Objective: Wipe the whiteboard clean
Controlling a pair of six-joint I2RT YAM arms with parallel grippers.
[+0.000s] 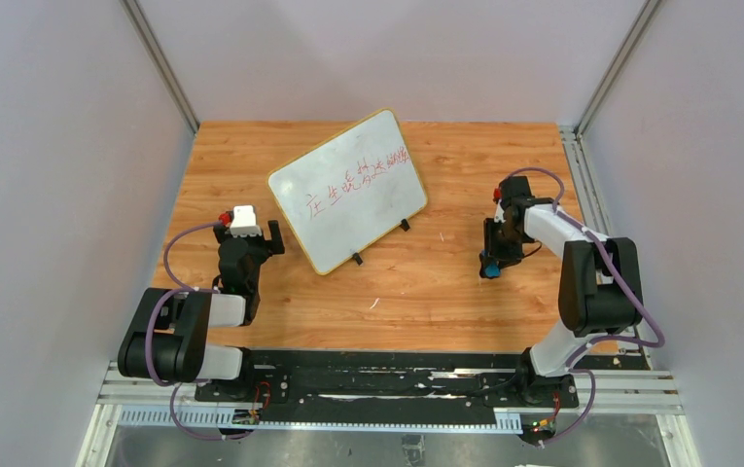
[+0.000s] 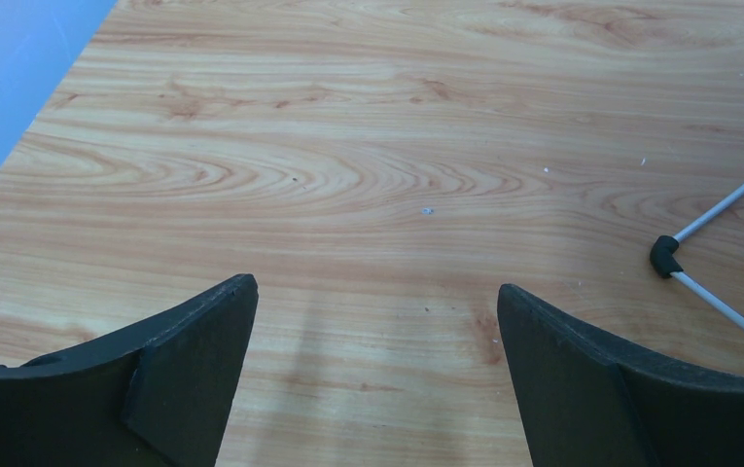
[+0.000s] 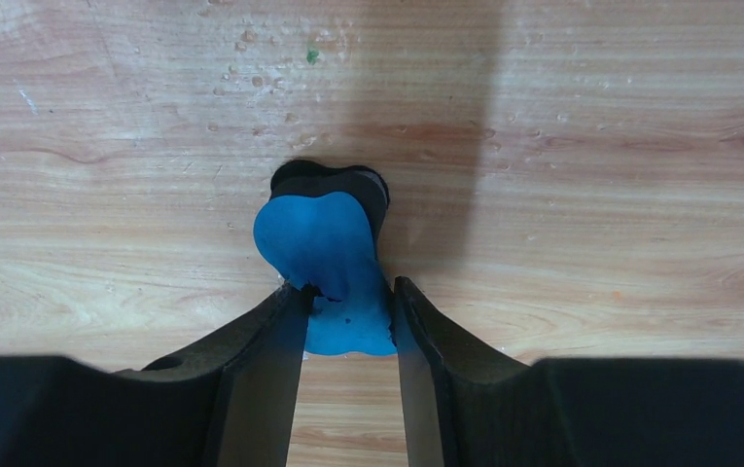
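Pinching a blue eraser (image 3: 321, 238) between its jaws, the right gripper (image 3: 348, 292) hangs right of the red-lettered whiteboard (image 1: 348, 190) at mid-table (image 1: 445, 292), while the left gripper (image 2: 377, 292) hovers left of it, jaws spread.

whiteboard (image 1: 348, 190) centre-back, eraser (image 1: 488, 269) right — apparently nearer

Item: whiteboard (image 1: 348, 190), bearing one slanting line of red handwritten characters. Strokes too small and blurred to be read.
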